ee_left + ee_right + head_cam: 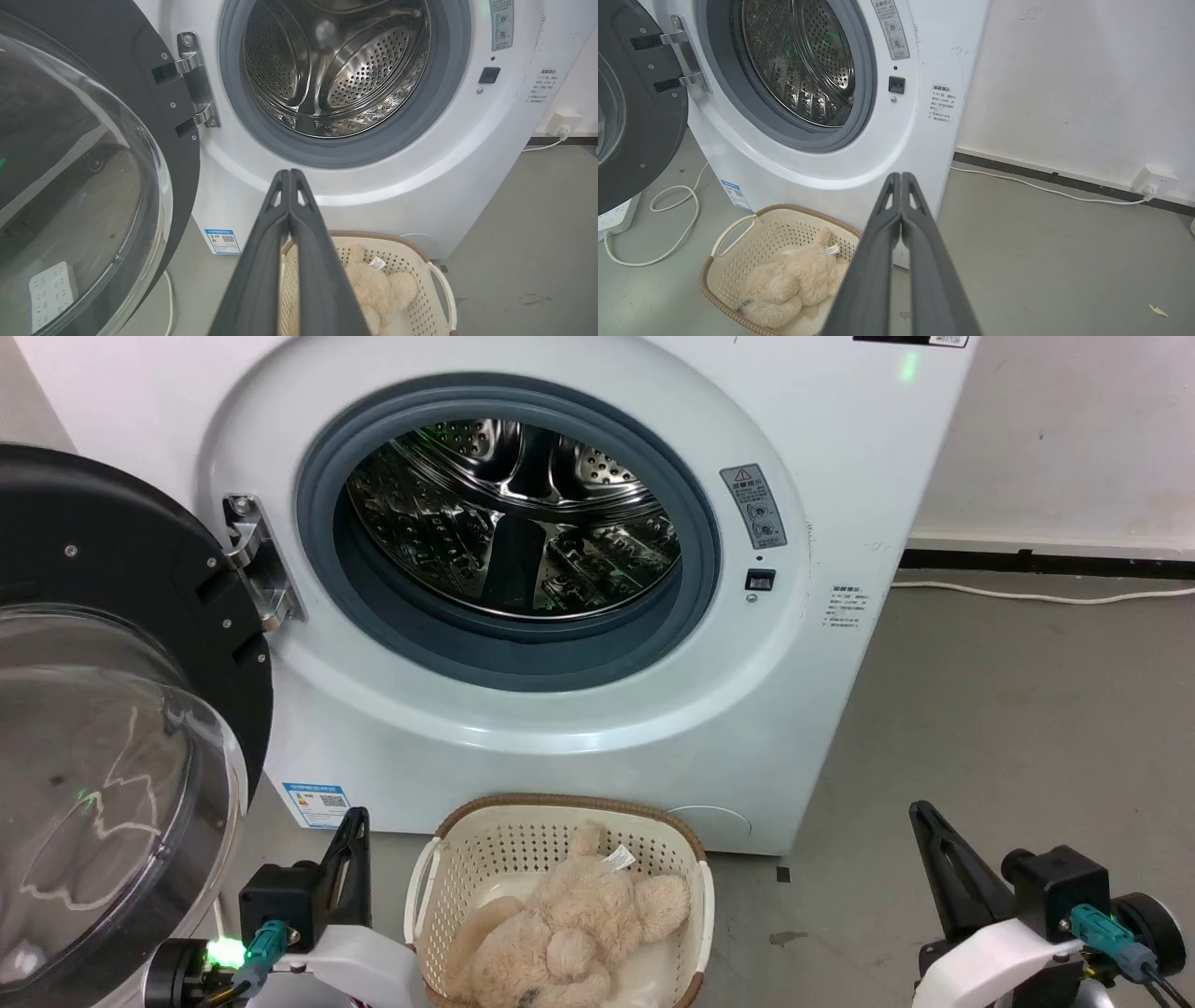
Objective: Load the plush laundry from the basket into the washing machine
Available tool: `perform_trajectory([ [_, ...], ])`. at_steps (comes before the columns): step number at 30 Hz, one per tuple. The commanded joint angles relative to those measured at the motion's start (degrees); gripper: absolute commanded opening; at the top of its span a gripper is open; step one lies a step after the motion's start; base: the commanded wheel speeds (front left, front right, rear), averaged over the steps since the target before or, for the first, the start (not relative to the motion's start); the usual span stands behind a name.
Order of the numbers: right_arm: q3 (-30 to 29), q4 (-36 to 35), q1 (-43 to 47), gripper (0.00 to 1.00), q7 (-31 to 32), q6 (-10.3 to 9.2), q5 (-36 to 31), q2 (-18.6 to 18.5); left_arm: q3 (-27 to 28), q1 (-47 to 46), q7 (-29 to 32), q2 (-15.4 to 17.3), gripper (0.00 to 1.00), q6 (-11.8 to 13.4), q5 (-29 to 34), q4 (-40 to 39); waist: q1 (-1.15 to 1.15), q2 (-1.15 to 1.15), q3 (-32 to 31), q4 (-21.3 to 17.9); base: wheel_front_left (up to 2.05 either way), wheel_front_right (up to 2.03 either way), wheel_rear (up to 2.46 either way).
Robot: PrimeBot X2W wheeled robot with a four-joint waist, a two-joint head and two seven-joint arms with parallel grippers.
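Both pinched together, left end effector, right end effector, plush laundry within basket rim, washing machine standing open

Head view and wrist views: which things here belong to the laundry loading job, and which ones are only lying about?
For the job:
plush laundry
basket
washing machine, with its open door
left gripper and right gripper, both shut

Lying about:
white cable on the floor
power strip
wall socket
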Motion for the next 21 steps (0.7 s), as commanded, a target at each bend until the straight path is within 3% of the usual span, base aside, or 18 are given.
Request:
perform_trajectory([
  [1,-0.01,0.10,-0.68,0.00,0.02,0.03,-0.43,0.23,0.05,-0.86,0.02,-0.01,0.00,0.16,0.09,-0.27,0.00,0.00,0.00,0.00,0.00,0.00,0.00],
  [20,-0.01,0.10,-0.68,0.00,0.02,0.03,-0.43,0.23,0.05,-0.86,0.02,-0.01,0.00,0.16,0.09,-0.27,0.00,0.00,0.00,0.00,0.00,0.00,0.00],
  [21,0.00,0.00,0.00,1.00,0.00,0.00,0.00,0.00,0.01,0.00,0.00,0.00,1.00,0.00,0.00,0.00,0.00,0.00,0.00,0.00,0.00,0.00,0.00],
])
